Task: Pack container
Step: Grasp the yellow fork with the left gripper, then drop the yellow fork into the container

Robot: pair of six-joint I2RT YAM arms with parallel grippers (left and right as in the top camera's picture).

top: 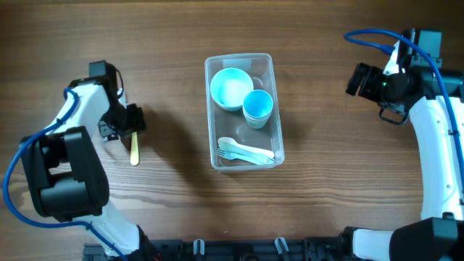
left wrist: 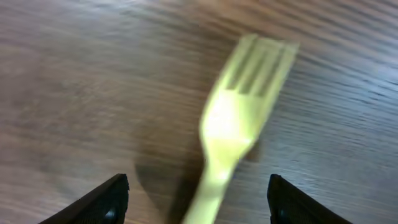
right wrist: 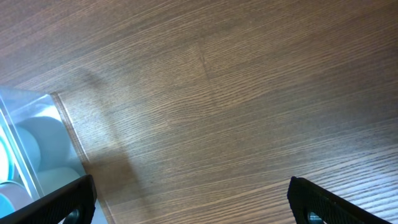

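The clear plastic container (top: 270, 109) sits mid-table and holds a blue bowl (top: 231, 88), a blue cup (top: 257, 108) and pale cutlery (top: 246, 151). Its corner shows at the left edge of the right wrist view (right wrist: 46, 124). A yellow fork (top: 134, 148) lies on the wood left of the container. My left gripper (top: 129, 122) is open right over the fork's tined end. In the left wrist view the fork (left wrist: 239, 124) lies between the spread fingers (left wrist: 198, 202), untouched. My right gripper (top: 355, 80) is open and empty, far right of the container, and its wrist view shows the spread fingers (right wrist: 193, 202).
The wooden table (top: 174, 203) stretches all around. Both arm bases stand at the front corners. A blue cable (top: 370, 35) loops above the right arm.
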